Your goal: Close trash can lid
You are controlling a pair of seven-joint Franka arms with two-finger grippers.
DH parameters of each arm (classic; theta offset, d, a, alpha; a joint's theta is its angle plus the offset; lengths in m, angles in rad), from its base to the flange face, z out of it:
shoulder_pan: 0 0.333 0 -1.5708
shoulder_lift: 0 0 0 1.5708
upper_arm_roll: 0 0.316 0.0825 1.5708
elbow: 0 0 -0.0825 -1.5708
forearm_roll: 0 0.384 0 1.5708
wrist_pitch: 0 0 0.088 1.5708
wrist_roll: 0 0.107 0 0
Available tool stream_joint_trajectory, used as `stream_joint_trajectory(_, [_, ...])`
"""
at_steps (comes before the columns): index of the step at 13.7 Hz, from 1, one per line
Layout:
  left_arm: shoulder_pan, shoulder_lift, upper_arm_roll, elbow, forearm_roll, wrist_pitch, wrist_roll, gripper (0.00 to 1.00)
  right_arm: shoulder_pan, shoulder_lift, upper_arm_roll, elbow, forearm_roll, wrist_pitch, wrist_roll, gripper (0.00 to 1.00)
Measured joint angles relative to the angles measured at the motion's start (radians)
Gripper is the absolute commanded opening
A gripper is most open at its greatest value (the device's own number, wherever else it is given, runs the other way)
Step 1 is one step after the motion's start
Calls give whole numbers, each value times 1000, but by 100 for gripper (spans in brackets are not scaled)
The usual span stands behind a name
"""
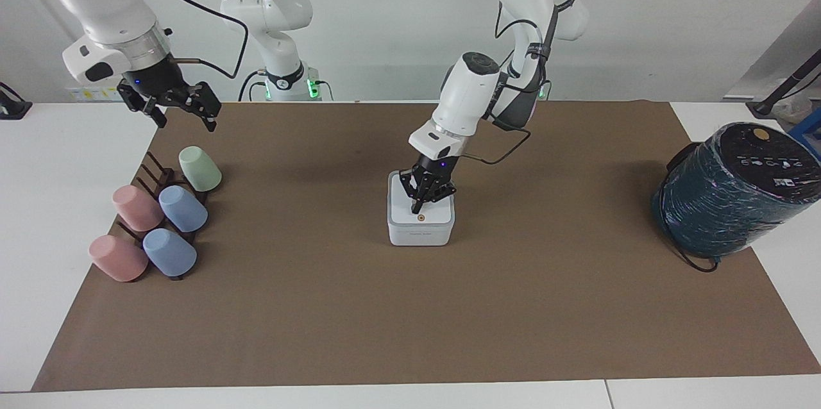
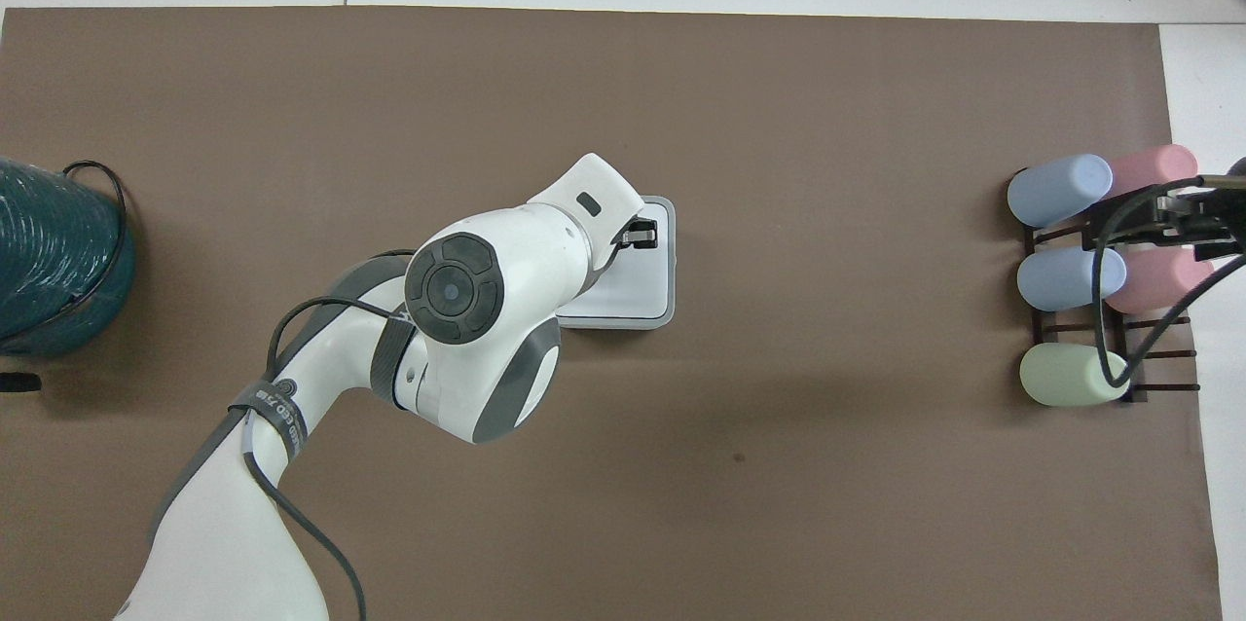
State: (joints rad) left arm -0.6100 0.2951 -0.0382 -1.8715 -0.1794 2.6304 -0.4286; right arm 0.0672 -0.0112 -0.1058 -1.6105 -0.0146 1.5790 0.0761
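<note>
White-armed and waiting over the dark wooden rack [image 1: 157, 175]: right claw [image 1: 183, 115], spread wide, empty. Over mid-counter [image 1: 64, 204], left claw [image 1: 417, 207], pinched to a single point with nothing gripped, tip seemingly touching the white square hinged plastic lid [image 1: 436, 217], just beside its orange dot. Lid flat on the small white square plastic trash can [image 1: 420, 237], directly under that claw and apparently seated. Judged left to do: at most a firm press straight down, then a lift clear. Counted: one trash can, one lid, five plastic cups [image 1: 183, 209] on the rack (two pink, two blue, one green), one dark teal wrapped cylinder [image 1: 725, 204] at the left arm's end.
</note>
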Motion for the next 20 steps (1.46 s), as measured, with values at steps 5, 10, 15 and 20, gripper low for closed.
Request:
stream_joint_trajectory(5, [58,51,4,212,1,-290,2,0,0,0,0,0,0,0,0,100])
stream_joint_trajectory(10, [105,50,8,341,4,-575,17,0,0,0,0,0,0,0,0,100])
stream_joint_trajectory(15, [174,8,15,381,45,-805,132,0,0,0,0,0,0,0,0,100])
stream_joint_trajectory(20, [288,-103,16,387,80,-956,304,0,0,0,0,0,0,0,0,100])
